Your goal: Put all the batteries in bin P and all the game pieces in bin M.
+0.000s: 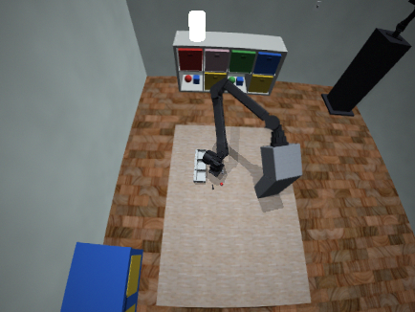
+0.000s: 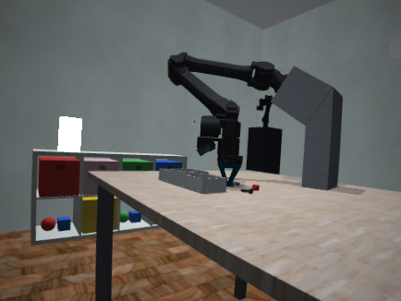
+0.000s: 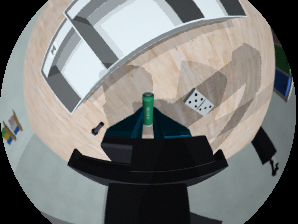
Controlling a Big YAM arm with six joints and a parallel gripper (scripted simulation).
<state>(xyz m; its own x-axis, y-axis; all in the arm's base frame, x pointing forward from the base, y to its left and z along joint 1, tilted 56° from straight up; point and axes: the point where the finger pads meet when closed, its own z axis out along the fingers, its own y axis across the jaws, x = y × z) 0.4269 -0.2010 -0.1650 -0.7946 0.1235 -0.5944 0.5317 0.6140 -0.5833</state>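
A green battery (image 3: 148, 102) stands out between the fingertips in the wrist view. My gripper (image 1: 217, 173) (image 2: 229, 184) (image 3: 148, 110) is low at the table, its teal fingers closed in on the battery's sides. A white domino with black dots (image 3: 199, 102) lies to the right of the battery in the wrist view. The joined pale bins (image 1: 200, 182) (image 2: 212, 186) (image 3: 91, 40) stand beside the gripper. A small dark mark shows on one end bin, too small to read surely.
A small black dumbbell-shaped thing (image 1: 212, 187) (image 2: 247, 190) (image 3: 98, 128) lies near the gripper. A small red thing (image 1: 221, 184) (image 2: 255, 187) lies close to it; the wrist view does not show it. The arm's large grey mount (image 1: 282, 167) (image 2: 319, 138) stands on the table.
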